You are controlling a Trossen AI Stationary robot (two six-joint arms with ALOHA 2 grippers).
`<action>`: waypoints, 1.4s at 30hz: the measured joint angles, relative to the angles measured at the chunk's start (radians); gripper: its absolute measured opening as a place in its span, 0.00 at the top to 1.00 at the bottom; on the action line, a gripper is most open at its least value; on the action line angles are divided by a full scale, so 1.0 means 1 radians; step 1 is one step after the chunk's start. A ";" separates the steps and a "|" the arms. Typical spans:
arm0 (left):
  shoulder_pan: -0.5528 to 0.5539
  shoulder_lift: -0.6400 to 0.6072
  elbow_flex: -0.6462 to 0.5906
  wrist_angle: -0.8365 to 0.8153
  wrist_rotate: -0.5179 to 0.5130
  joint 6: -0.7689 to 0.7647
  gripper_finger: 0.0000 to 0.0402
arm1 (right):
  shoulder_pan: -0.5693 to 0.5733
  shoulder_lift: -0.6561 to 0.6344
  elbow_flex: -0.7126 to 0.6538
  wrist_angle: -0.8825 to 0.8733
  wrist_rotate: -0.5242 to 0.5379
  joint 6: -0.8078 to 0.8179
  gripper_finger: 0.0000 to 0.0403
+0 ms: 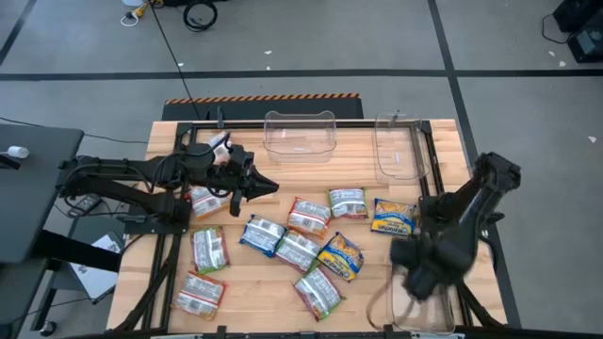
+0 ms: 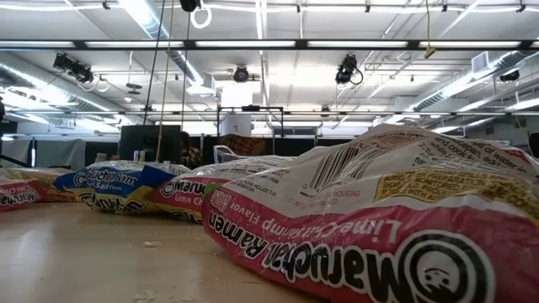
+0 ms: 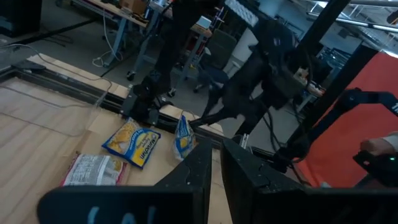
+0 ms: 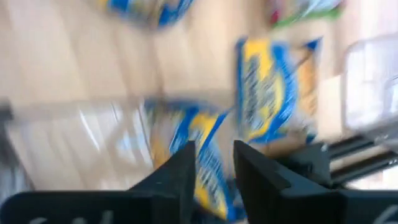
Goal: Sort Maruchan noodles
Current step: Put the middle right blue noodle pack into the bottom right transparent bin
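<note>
Overhead, I have the right gripper point(image 1: 421, 273) hanging over the clear bin point(image 1: 419, 315) at the near right corner of the table point(image 1: 254, 301), which I read as the drop point for the blue-and-yellow kind; two more clear bins point(image 1: 301, 132) wait empty at the far edge. The remaining Maruchan noodles point(image 1: 301, 247) lie scattered across the middle of the table, packets of mixed colours, some overlapping. My left gripper point(image 1: 267, 187) is parked above the left-hand packets, empty as far as I can see. At table height, a red-and-white packet point(image 2: 379, 227) fills the lens, with others lined up behind it; neither arm shows. From the left wrist, its fingers point(image 3: 239, 168) stand close together with only a slim gap and nothing between them. From the right wrist, the fingers point(image 4: 180, 168) are parted, and a blue-and-yellow packet point(image 4: 199, 155) sits just beyond them inside the bin wall, so I judge it is being let go, though blur hides whether it has left the pads.
</note>
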 joint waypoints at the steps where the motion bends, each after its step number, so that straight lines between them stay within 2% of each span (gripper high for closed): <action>1: -0.007 0.000 0.000 0.001 -0.010 0.000 0.90 | -0.041 -0.009 0.000 -0.002 0.014 -0.002 0.67; 4: -0.025 0.000 0.000 0.001 -0.017 0.000 0.90 | -0.191 0.002 -0.015 0.007 0.008 -0.081 0.59; 8: -0.057 0.000 0.000 0.001 -0.018 0.000 0.90 | -0.380 0.088 -0.017 0.062 -0.027 -0.213 0.50; 13: -0.097 0.000 0.000 0.001 -0.018 0.010 0.90 | -0.499 0.222 -0.017 0.102 -0.051 -0.362 0.43; 17: -0.127 0.000 0.000 0.001 -0.018 0.011 0.90 | -0.506 0.311 -0.035 0.109 -0.059 -0.462 0.41; 21: -0.156 0.000 0.000 0.000 -0.018 0.011 0.90 | -0.504 0.354 -0.117 0.139 -0.084 -0.482 0.41; 25: -0.177 0.000 0.000 -0.001 -0.018 0.011 0.90 | -0.504 0.328 -0.240 0.235 -0.131 -0.450 0.41; 29: -0.179 0.000 0.000 -0.003 -0.020 0.021 0.90 | -0.504 0.281 -0.339 0.337 -0.134 -0.424 0.42; 34: -0.179 0.000 0.000 -0.002 -0.048 0.035 0.90 | -0.509 0.282 -0.423 0.437 -0.136 -0.411 0.44; 38: -0.179 0.000 0.000 0.000 -0.058 0.037 0.90 | -0.513 0.273 -0.456 0.472 -0.118 -0.348 0.49; 42: -0.176 0.000 0.000 0.004 -0.061 0.044 0.90 | -0.513 0.273 -0.447 0.482 -0.103 -0.339 0.62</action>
